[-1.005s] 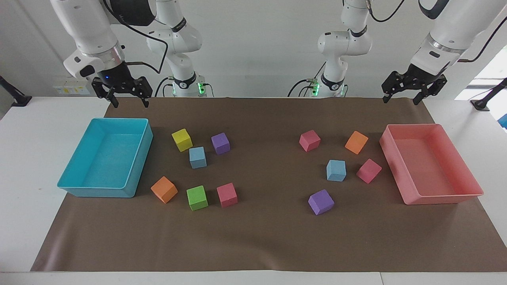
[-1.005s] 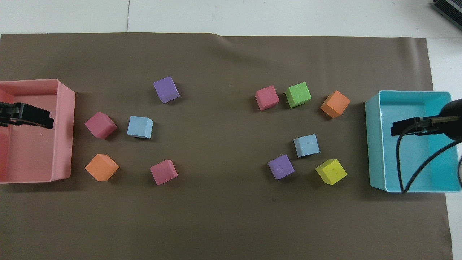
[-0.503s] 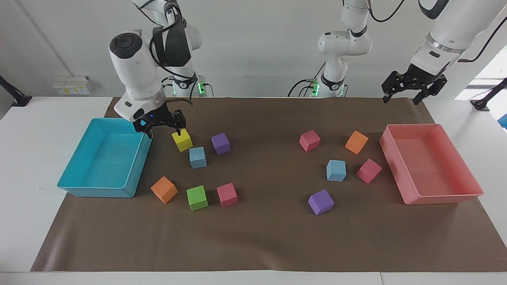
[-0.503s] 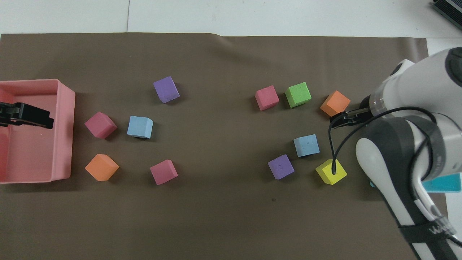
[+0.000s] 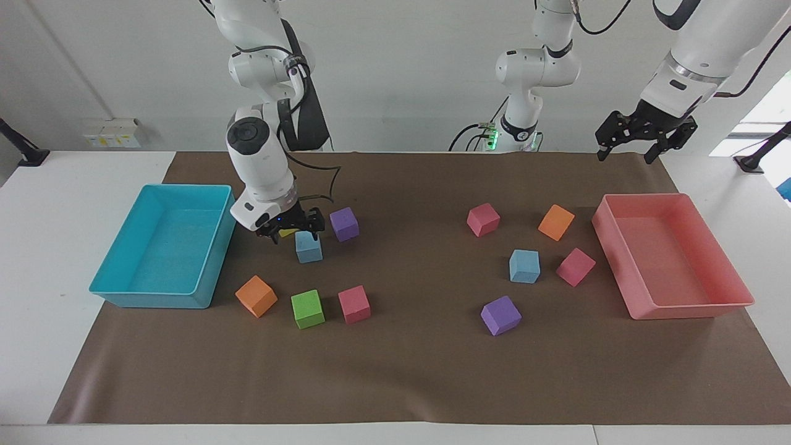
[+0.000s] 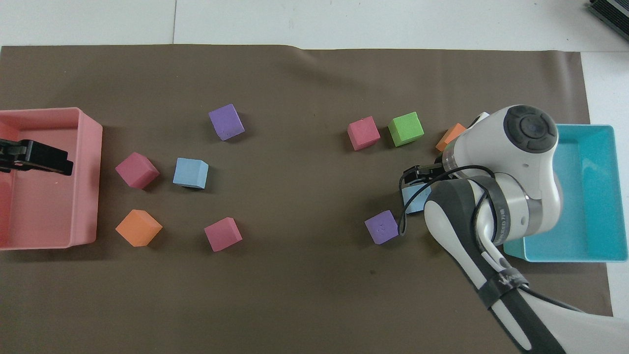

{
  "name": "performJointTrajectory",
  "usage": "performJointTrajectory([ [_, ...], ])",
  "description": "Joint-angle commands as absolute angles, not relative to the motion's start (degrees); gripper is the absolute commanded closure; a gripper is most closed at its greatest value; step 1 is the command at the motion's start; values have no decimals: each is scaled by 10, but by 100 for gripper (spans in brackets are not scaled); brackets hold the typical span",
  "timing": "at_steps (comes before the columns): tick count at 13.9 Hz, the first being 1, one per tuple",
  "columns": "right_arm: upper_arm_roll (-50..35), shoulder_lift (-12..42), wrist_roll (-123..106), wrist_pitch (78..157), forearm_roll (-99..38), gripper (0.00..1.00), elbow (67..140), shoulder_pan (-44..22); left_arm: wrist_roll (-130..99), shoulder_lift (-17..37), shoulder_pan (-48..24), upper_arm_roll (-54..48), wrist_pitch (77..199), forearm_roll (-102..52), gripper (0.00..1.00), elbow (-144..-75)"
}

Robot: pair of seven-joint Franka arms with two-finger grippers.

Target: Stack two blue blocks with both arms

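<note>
My right gripper (image 5: 290, 233) hangs low over one blue block (image 5: 308, 246), fingers spread, both fingertips still above it, not yet touching. That block sits on the brown mat (image 5: 408, 371) toward my right arm's end, a purple cube (image 5: 344, 224) just beside it and a yellow cube (image 5: 286, 233) mostly hidden under my wrist. The turquoise tray (image 5: 117, 289) lies a couple of cube widths away. Farther from me stand orange (image 5: 256, 296), green (image 5: 308, 308) and pink (image 5: 354, 304) cubes, with open mat between them and the block.

The second blue block (image 5: 524, 266) rests toward my left arm's end, ringed loosely by other cubes, its top free. My left gripper (image 5: 646, 139) waits high over the mat's edge near the pink tray (image 5: 692, 309), fingers apart, holding nothing.

Mid-table mat is bare. White tabletop (image 5: 37, 309) borders the mat.
</note>
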State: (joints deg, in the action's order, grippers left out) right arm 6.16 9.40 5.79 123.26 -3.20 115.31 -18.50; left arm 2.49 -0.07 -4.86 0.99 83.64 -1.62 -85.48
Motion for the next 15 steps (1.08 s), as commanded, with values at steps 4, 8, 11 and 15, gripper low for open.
performJointTrajectory([
  [4,62,129,68,1324,-39,0,1198,-191,28,-10,-40,6,831,-19,0,-860],
  [8,62,144,64,1332,-39,0,1198,-190,27,-10,-40,6,831,-19,0,-860],
  [11,62,145,61,1335,-39,0,1209,-192,27,-10,-40,6,831,-19,0,-860],
  [15,62,149,65,1346,-39,77,1205,-193,27,-10,-40,6,831,-19,0,-860],
])
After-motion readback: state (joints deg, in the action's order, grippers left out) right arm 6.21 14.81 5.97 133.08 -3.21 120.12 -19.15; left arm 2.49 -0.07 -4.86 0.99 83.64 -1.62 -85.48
